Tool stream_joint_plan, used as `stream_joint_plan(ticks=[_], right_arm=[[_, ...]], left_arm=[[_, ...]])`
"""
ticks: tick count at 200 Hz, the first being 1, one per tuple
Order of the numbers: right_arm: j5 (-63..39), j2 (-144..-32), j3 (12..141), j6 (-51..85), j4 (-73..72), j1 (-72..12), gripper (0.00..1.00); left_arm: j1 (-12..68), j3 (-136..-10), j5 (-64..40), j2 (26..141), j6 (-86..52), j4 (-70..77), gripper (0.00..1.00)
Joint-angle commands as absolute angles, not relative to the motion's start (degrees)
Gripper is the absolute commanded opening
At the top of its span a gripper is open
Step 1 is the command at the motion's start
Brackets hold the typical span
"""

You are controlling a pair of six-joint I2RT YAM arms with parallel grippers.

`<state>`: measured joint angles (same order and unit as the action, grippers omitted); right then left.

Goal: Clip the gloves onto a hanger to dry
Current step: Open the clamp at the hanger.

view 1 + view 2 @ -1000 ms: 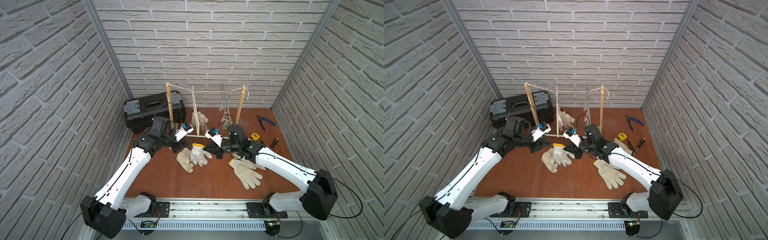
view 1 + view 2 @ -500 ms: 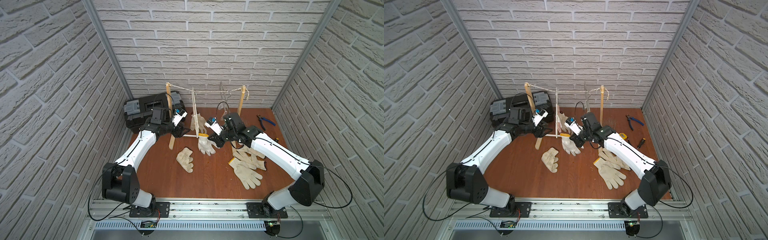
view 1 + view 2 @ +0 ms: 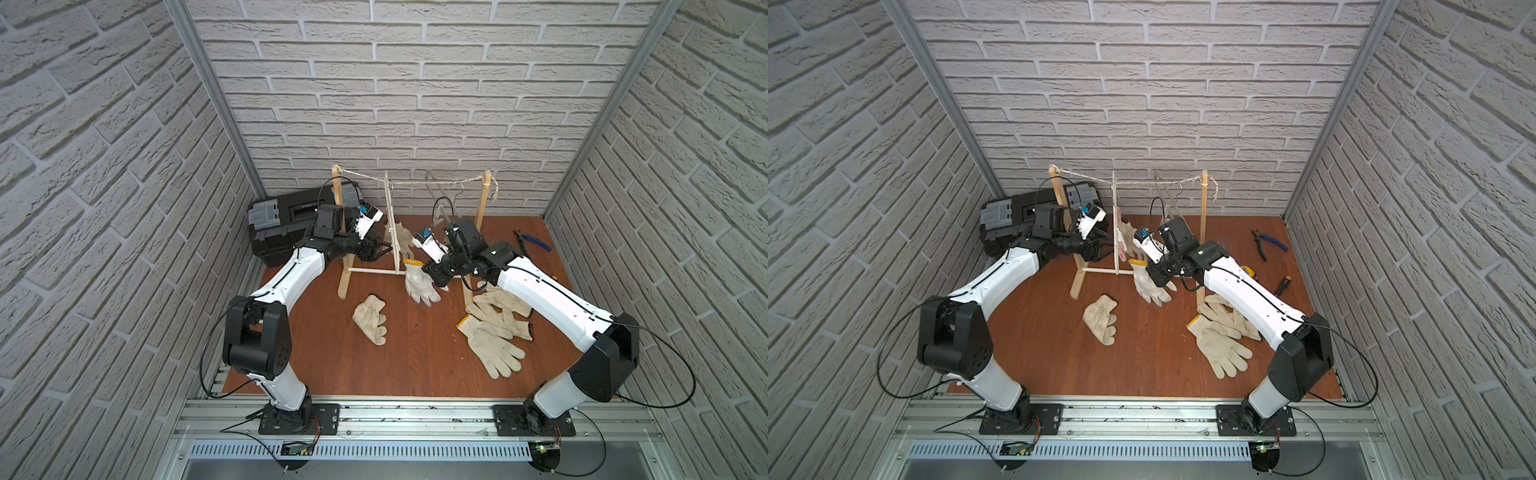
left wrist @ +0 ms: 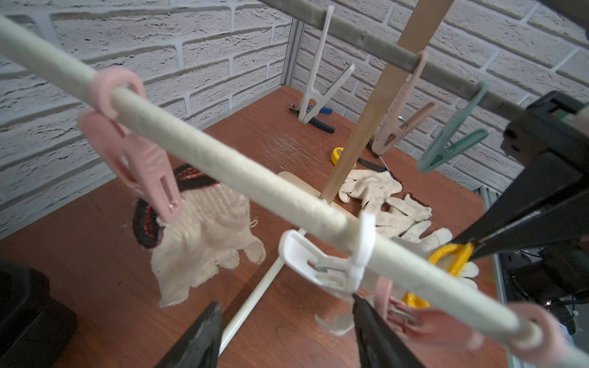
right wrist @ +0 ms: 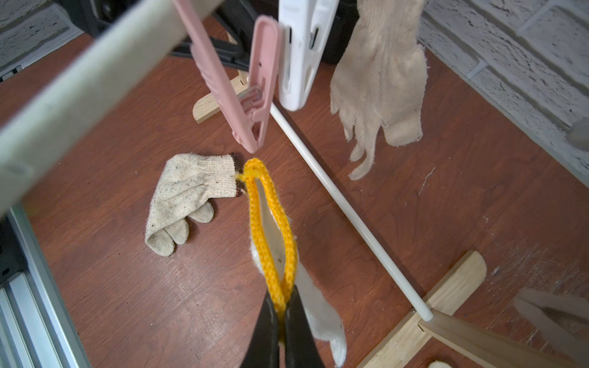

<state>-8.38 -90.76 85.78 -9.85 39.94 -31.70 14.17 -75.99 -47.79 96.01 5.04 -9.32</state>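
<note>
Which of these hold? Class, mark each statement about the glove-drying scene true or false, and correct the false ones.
1. The right gripper is shut on the yellow-cuffed glove. True.
2. The left gripper grips a glove. False: its jaws stand open and hold nothing.
3. A dark-cuffed glove hangs from a pink clip. True.
4. The toolbox is red. False: it is black.
5. The green clip holds a glove. False: it hangs empty.
</note>
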Motion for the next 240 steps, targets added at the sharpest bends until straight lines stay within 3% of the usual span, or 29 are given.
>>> stream_joint_plan(ticks=[1, 134, 240], right_arm=[[-6.6, -91.9, 88.3, -9.5, 40.1, -31.5, 0.04], [-4.6, -94.4, 94.8, -11.1, 44.1, -31.5, 0.04], [-4.2, -94.6, 96.0, -11.6, 46.0, -31.5, 0.04]], left_arm=[[14.7, -79.1, -50.2, 97.7, 3.4, -5.7, 0.66], [18.1, -81.1, -48.0, 101.4, -1.2, 3.2, 0.67], [19.1, -79.8, -52.6, 103.9, -7.9, 15.1, 0.64]])
